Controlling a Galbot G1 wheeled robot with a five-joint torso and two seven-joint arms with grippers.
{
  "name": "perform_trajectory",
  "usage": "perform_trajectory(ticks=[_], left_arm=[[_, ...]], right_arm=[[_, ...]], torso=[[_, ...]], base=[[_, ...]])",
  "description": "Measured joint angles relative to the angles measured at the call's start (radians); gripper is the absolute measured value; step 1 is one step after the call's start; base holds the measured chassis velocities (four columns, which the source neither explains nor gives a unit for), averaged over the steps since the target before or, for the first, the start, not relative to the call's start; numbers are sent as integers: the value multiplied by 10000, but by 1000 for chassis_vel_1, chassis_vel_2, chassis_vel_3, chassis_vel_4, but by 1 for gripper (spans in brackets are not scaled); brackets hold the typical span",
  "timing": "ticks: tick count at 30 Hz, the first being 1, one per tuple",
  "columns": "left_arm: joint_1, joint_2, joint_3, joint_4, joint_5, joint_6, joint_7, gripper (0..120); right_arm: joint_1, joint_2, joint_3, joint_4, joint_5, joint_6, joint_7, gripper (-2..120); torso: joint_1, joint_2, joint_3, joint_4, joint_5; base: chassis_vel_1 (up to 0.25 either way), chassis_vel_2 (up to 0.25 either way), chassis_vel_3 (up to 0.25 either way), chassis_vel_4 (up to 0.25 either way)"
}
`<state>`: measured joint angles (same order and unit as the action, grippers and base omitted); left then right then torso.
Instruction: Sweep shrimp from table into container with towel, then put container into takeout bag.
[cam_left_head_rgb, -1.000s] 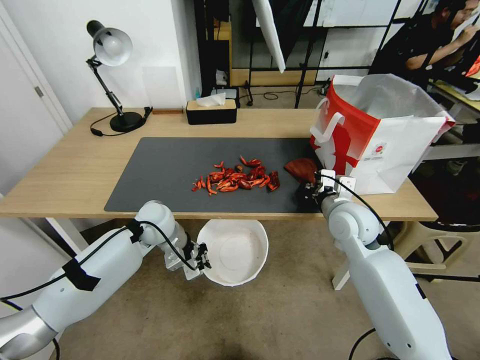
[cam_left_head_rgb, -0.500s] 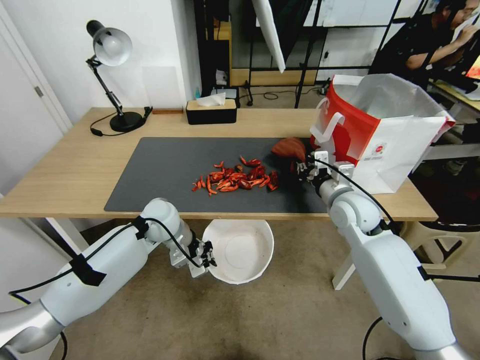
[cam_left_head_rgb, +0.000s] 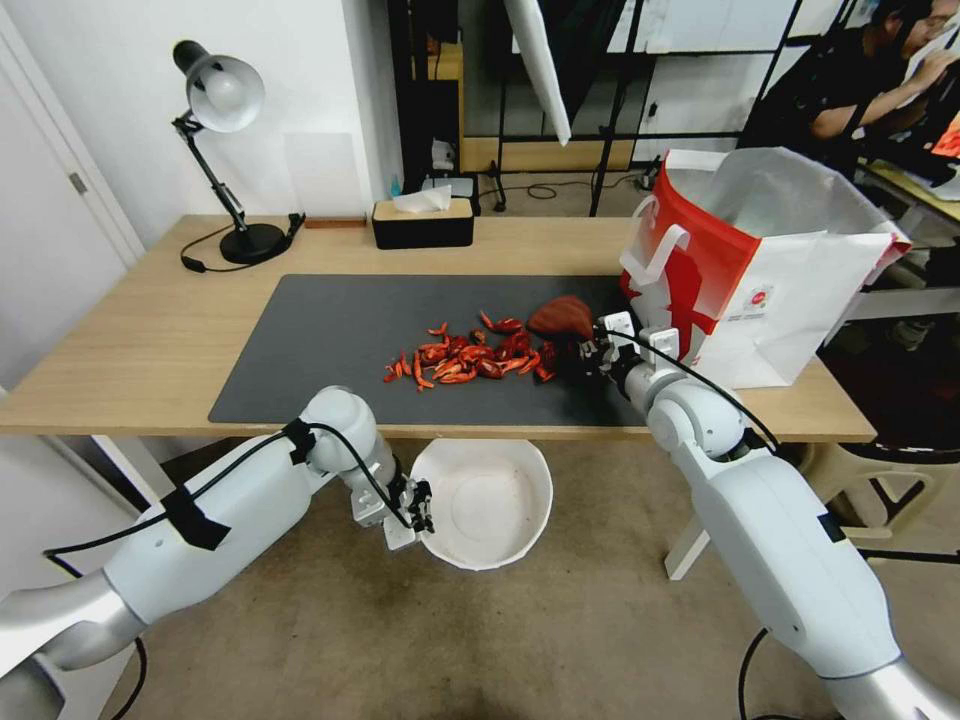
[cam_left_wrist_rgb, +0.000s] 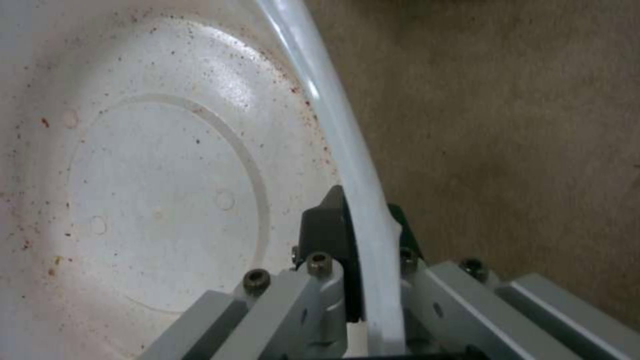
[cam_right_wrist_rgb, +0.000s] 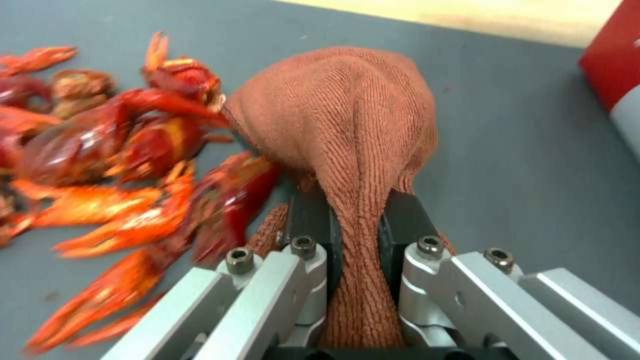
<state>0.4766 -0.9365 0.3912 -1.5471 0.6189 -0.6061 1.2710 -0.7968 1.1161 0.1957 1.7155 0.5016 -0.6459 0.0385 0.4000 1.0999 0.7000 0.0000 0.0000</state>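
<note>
A pile of red-orange shrimp (cam_left_head_rgb: 470, 355) (cam_right_wrist_rgb: 107, 150) lies on the dark grey mat (cam_left_head_rgb: 330, 350) of the wooden table (cam_left_head_rgb: 130, 330). My right gripper (cam_left_head_rgb: 583, 352) (cam_right_wrist_rgb: 357, 220) is shut on the rust-brown towel (cam_left_head_rgb: 563, 317) (cam_right_wrist_rgb: 347, 115), which touches the pile's right end. Below the table's front edge, my left gripper (cam_left_head_rgb: 422, 507) (cam_left_wrist_rgb: 363, 235) is shut on the rim of the white container (cam_left_head_rgb: 488, 503) (cam_left_wrist_rgb: 153, 190), whose inside holds only red specks. The white and red takeout bag (cam_left_head_rgb: 760, 270) stands open at the table's right end.
A black desk lamp (cam_left_head_rgb: 225, 140) and a black tissue box (cam_left_head_rgb: 422, 222) stand along the table's far edge. Beige carpet lies under the container. Shelving and cables are behind the table.
My right gripper has carried the towel up and then leftward until it meets the pile's right end. My left arm has shifted the container slightly right.
</note>
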Motion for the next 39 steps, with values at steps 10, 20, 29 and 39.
perform_trajectory(ticks=[10, 20, 29, 39], left_arm=[[-315, -225, 54, 314, -318, 104, 57, 0], [-452, -181, 78, 433, -487, 140, 215, 0], [-475, -171, 75, 388, -708, 260, 667, 0], [-515, -101, 119, 256, -837, 372, 1071, 0]], right_arm=[[-594, -41, -110, 713, 307, -357, 122, 7], [-1007, 148, -361, 1339, 268, -559, 403, 7], [-1352, 203, -442, 1743, 176, -615, 453, 7], [-1704, 208, -458, 2224, 89, -644, 455, 7]], torso=[[0, 0, 0, -1, 0], [0, 0, 0, 1, -1], [0, 0, 0, 0, 0], [-1, 0, 0, 1, 1]], base=[[0, 0, 0, 0], [0, 0, 0, 0], [0, 0, 0, 0], [0, 0, 0, 0]])
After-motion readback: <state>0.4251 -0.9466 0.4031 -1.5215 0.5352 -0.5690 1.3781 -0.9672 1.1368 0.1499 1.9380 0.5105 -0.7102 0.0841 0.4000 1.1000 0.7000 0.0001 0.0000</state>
